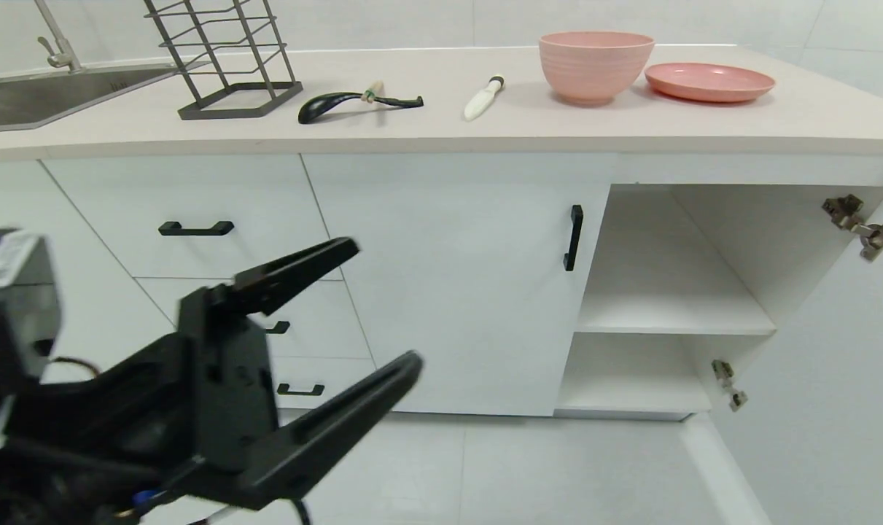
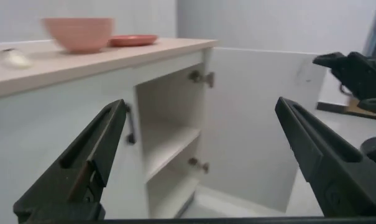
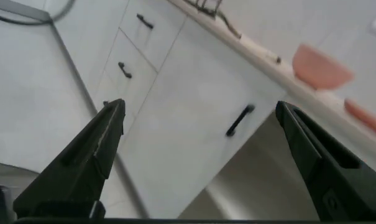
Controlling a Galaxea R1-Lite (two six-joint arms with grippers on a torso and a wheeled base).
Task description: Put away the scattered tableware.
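Note:
On the countertop [image 1: 426, 131] lie a black spoon [image 1: 324, 104] and a white-handled knife [image 1: 483, 99]. To their right stand a pink bowl [image 1: 595, 64] and a pink plate [image 1: 709, 80]. My left gripper [image 1: 384, 302] hangs open and empty in front of the drawers, at about counter height. From the left wrist I see the open fingers [image 2: 201, 104], the bowl [image 2: 79, 32] and the plate [image 2: 133, 40]. My right gripper [image 3: 200, 107] is open and empty, facing the cabinet front, with the bowl [image 3: 320, 67] and plate [image 3: 365, 117] beyond it.
A black wire dish rack [image 1: 226, 58] and a steel sink [image 1: 47, 91] are at the counter's left. The right cabinet door [image 1: 835, 364] stands open, showing a bare shelf [image 1: 667, 313]. The door with the black handle [image 1: 574, 237] is closed, with drawers [image 1: 195, 228] to its left.

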